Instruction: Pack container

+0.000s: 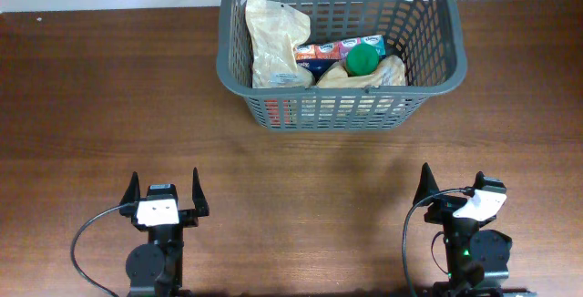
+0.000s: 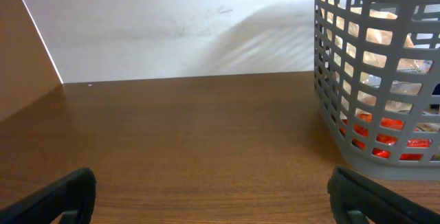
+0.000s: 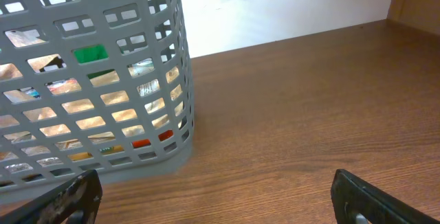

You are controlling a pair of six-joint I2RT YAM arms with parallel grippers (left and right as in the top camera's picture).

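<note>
The dark grey slotted container (image 1: 428, 86) stands at the back middle of the table. Inside it are a pale bagged item (image 1: 273, 42), a second pale bag (image 1: 378, 74), a green ball (image 1: 362, 57) and coloured cartons (image 1: 337, 51). The container also shows in the left wrist view (image 2: 375, 80) and the right wrist view (image 3: 89, 80). My left gripper (image 1: 166, 190) is open and empty near the front left edge. My right gripper (image 1: 451, 185) is open and empty near the front right edge. Both are far from the container.
The brown wooden table (image 1: 91, 106) runs to a white wall behind the container. The white wall shows in the left wrist view (image 2: 172, 25).
</note>
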